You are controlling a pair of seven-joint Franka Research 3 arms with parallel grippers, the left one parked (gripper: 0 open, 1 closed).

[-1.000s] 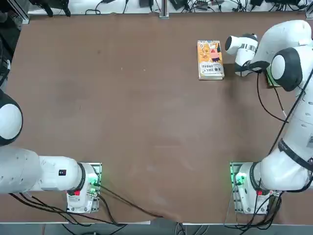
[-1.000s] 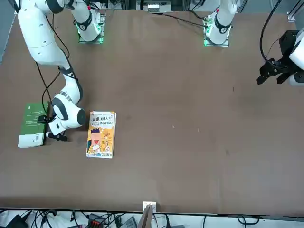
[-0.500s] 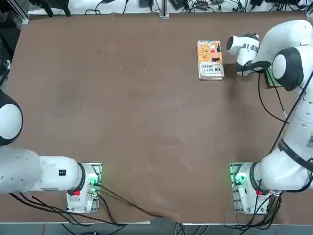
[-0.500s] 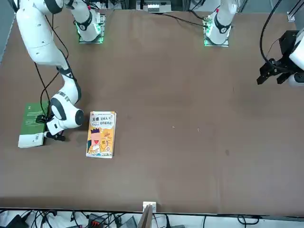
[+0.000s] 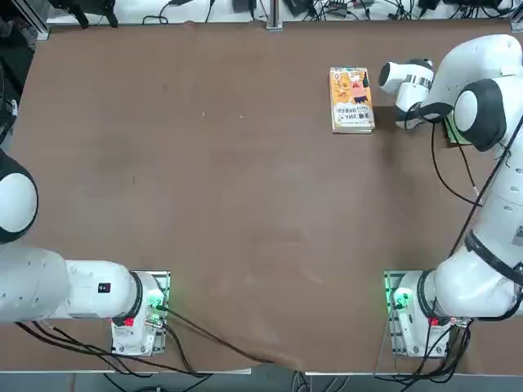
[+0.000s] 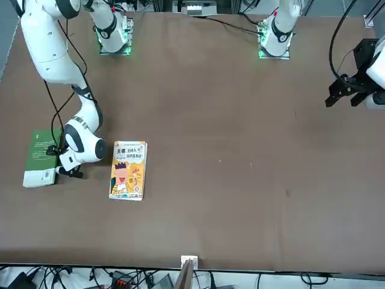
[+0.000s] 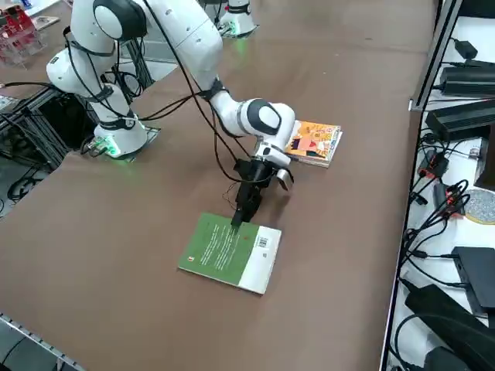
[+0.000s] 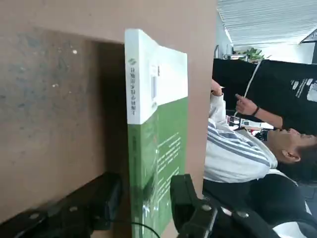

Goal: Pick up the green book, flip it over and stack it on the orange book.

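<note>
Green book (image 7: pixel 229 252) lies flat on the table, not yet lifted; the right gripper (image 8: pixel 141 198) straddles its spine edge, fingers spread (no squeeze visible); flipping and stacking on the orange book (image 7: pixel 313 142) remain.

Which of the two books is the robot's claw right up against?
The green book. The right gripper straddles its edge, one finger each side, while the orange book with the cartoon cover lies apart, untouched.
</note>
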